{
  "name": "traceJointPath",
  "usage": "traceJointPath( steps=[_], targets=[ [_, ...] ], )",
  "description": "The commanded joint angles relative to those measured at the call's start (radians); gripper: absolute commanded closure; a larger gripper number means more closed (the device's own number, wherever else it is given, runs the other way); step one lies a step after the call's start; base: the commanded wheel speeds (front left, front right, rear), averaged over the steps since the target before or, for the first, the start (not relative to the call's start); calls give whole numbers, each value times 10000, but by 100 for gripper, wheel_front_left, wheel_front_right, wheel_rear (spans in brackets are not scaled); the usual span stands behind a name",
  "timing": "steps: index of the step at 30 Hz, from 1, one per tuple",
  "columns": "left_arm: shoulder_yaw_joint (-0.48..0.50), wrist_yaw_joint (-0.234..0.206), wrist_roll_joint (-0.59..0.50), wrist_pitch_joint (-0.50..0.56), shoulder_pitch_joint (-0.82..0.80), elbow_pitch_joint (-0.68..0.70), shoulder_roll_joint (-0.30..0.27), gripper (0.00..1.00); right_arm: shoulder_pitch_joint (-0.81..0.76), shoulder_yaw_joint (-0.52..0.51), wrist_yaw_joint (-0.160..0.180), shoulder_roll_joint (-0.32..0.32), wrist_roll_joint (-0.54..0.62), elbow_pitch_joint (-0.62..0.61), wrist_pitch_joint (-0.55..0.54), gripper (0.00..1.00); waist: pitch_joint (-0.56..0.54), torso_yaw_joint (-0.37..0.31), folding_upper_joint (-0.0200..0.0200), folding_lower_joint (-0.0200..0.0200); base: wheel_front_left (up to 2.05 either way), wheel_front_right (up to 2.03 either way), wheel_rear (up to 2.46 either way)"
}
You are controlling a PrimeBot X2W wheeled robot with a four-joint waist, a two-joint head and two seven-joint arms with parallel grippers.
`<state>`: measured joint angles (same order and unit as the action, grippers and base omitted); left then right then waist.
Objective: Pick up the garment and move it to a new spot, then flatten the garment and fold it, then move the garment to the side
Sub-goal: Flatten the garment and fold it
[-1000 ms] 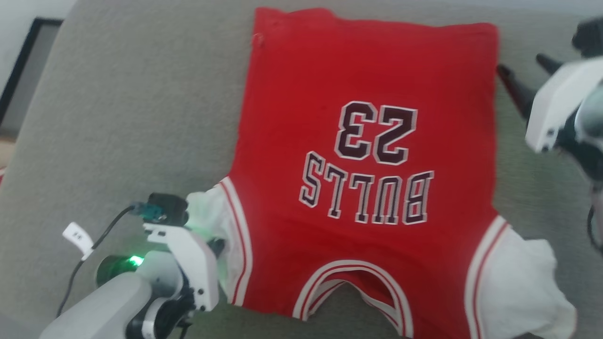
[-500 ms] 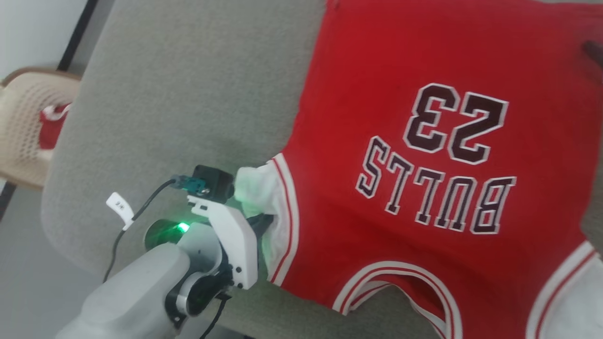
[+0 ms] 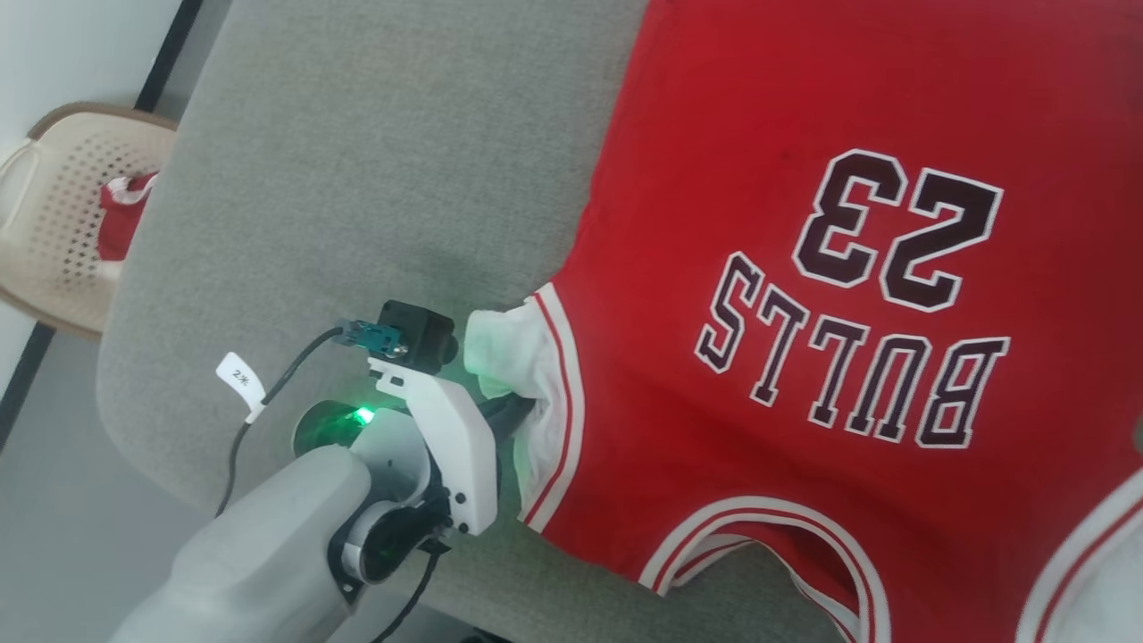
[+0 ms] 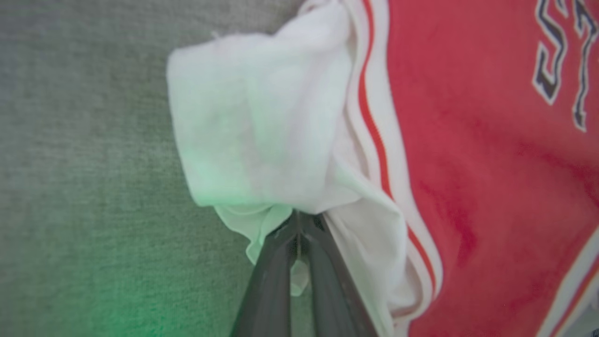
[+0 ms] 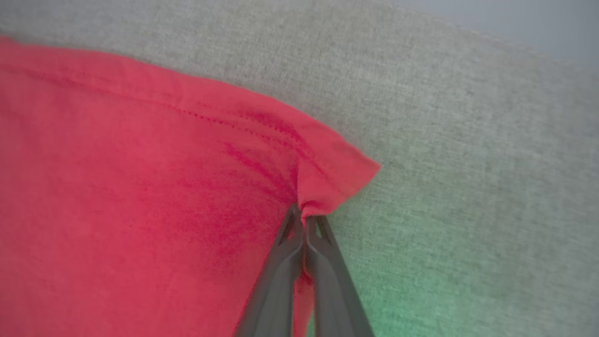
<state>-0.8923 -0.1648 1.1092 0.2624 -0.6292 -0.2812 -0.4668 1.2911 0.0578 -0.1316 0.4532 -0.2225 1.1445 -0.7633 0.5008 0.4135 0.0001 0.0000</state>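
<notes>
Jersey [image 3: 804,179] noted spread flat, front up, on the grey fabric bench [image 3: 357,179]. Body is red; the sleeve [image 3: 504,348] is white with red-and-white striped trim. "23" [image 3: 893,228] and "BULLS" [image 3: 848,375] are read upside down in the head view, the collar [image 3: 759,527] being turned toward the camera.

Left claw [image 3: 522,406] is found at the jersey's sleeve. In the left wrist view its 2 fingers are seen pressed together on a bunched fold of white sleeve cloth. The sleeve is doubled over above the tips, with the striped trim just beside it. State: pinching the sleeve.

Right claw [image 5: 302,213] is recorded at a hem corner [image 5: 346,178] of the jersey, in the right wrist view. Its 2 fingers are closed with red cloth caught between them, and the fabric is puckered at the tips. Bare bench is seen beyond the corner.

A green light [image 3: 362,414] is lit on the left wrist, near the sleeve. A green tint is cast on the bench beside the jersey in both wrist views. A cable with a white tag [image 3: 239,379] is seen at that wrist, on the side away from the jersey.

Well apart from the jersey, past the bench edge, a beige perforated basket [image 3: 62,223] is noted with a red cloth [image 3: 125,214] in it.
</notes>
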Motion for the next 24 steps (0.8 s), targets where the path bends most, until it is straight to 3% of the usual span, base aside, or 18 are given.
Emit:
traceJointPath(
  steps=[1,7,13,19,24],
  targets=[
    [-20,-358,-67,40,108,-939,-173,100,-705,111,13,-98,78,389,-50,100,-150,-182,-1,0,0,0,0],
    [183,-330,-29,-85,85,-1033,-402,100,-868,679,13,-306,-187,-127,188,100,-494,-688,-1,0,0,0,0],
    [413,-481,-8,-212,179,-918,-891,100,-1803,1887,13,-428,-1377,-1478,149,100,-967,-1535,-1,0,0,0,0],
    [598,-632,74,-262,342,-626,-1329,100,-3606,3170,12,145,-3020,-3715,-149,100,-1441,-2422,-1,0,0,0,0],
    [627,-743,153,-177,685,-242,-1733,100,-5268,3404,12,720,-4111,-5707,-275,100,-1782,-3077,-1,0,0,0,0]
  ],
)
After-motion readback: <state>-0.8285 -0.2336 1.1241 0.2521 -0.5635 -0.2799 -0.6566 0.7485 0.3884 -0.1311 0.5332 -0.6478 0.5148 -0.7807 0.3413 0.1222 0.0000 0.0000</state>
